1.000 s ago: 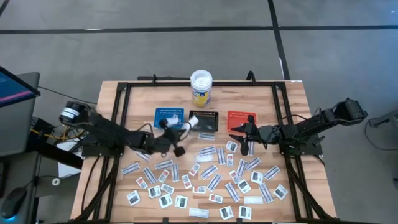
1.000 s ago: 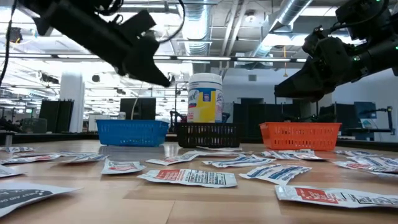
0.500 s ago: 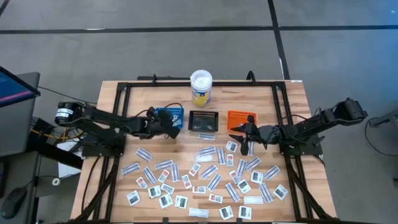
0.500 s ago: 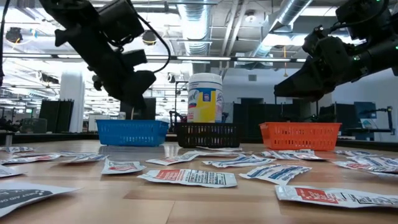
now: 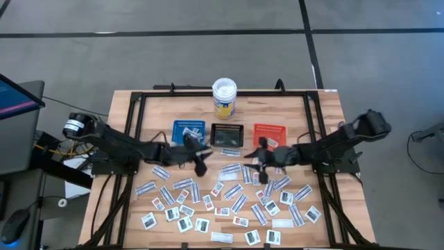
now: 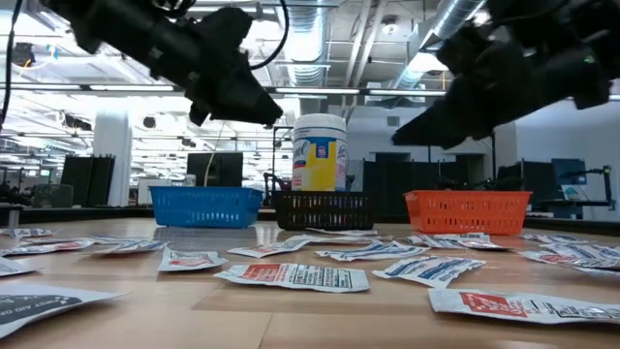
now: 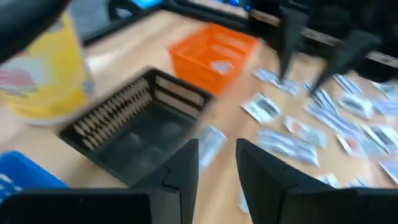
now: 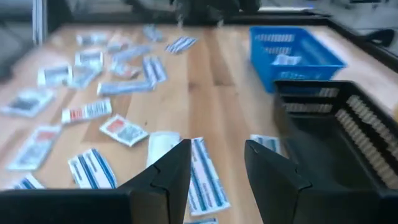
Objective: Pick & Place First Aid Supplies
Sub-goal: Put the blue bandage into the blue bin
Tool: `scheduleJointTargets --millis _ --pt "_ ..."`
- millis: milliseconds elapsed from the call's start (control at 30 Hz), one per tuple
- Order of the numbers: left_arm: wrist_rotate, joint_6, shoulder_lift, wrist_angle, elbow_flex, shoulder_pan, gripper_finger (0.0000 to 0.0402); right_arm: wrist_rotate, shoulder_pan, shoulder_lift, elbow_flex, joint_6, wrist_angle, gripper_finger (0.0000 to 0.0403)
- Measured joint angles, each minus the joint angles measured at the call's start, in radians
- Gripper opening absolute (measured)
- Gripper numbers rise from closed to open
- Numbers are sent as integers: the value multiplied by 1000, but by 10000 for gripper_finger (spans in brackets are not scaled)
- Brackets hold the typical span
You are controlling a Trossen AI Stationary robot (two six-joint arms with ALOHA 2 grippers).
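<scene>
We see the left gripper (image 5: 201,164) hanging above the table (image 5: 326,111), just in front of the gap between the blue tray (image 5: 189,129) and the black tray (image 5: 227,135). In its wrist view the two fingers (image 7: 186,163) stand a little apart with only bare wood and a packet lying below them; nothing sits between them.

The right gripper (image 5: 254,157) reaches in from the right, near the front of the orange tray (image 5: 269,132), over the upper edge of the packet field. Its fingers (image 8: 171,171) are parted, and we see nothing gripped; a blue-striped packet (image 8: 205,174) lies on the wood beneath the gap.

The first aid packets (image 5: 232,201) lie scattered flat across the near half of the table, narrow blue-and-white strips mixed with squarish white ones. Some blue-and-white packets rest inside the blue tray, and one (image 7: 219,66) inside the orange tray.

A white-lidded tub (image 5: 224,97) with a yellow label stands behind the trays.
</scene>
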Motion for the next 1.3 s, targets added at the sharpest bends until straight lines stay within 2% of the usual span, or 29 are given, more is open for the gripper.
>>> scheduleJointTargets --millis 100,167,333,467,633,767,1033,1300 --pt "1 -5 80 71 0 -57 108 -10 4 106 73 -21 -55 143" --pt "3 0 143 132 0 -82 108 -53 2 168 128 -26 -138 143" --pt "3 0 269 191 0 -102 108 -95 -9 288 244 -26 -317 143" --pt "1 0 309 199 1 -95 108 -99 -25 360 322 -26 -393 143" --pt "0 0 289 207 1 -91 108 -101 -53 414 395 -17 -478 140" --pt "1 0 276 216 2 -91 108 -123 -69 419 424 9 -547 114" --pt "1 -1 272 217 1 -90 108 -127 -78 381 419 27 -562 8" --pt "1 10 272 224 1 -90 108 -127 -78 358 418 46 -503 15"
